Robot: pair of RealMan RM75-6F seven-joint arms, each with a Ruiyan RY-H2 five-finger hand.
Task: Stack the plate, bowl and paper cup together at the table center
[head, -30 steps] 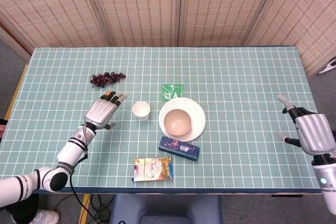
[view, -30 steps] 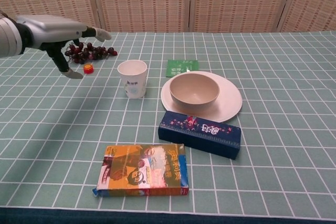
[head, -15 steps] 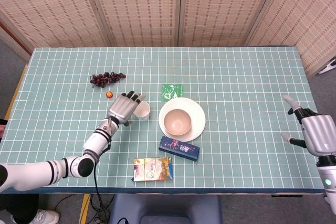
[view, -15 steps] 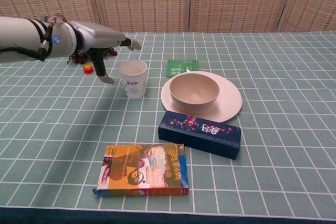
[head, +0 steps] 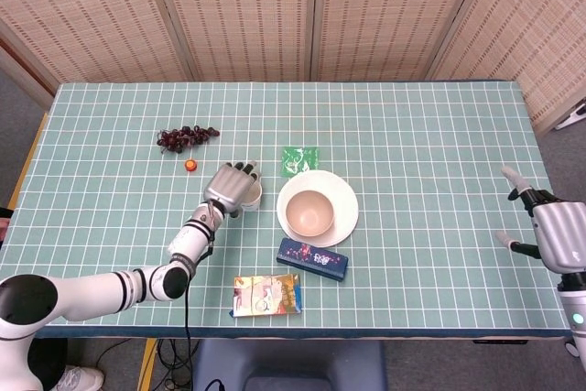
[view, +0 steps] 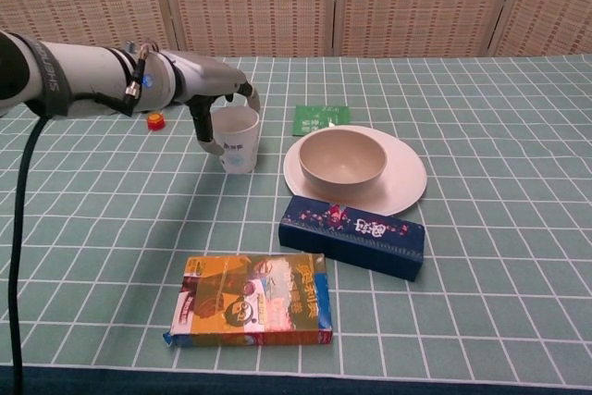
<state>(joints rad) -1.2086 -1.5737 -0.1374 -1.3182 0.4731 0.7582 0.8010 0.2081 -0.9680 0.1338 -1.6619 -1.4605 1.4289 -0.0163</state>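
Left robot hand (view: 217,104) has travelled right to the paper cup (view: 234,139), fingers curling around it, not clearly clamped. Bowl (view: 342,156) sits in plate (view: 404,182); cup goes last.

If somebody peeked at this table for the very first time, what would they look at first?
Probably the silver robot left hand wrapping around the white paper cup, just left of the table's middle. Next to it, a beige bowl sits inside a round white plate. Nearer the front edge lie a dark blue box and a bright orange picture box.
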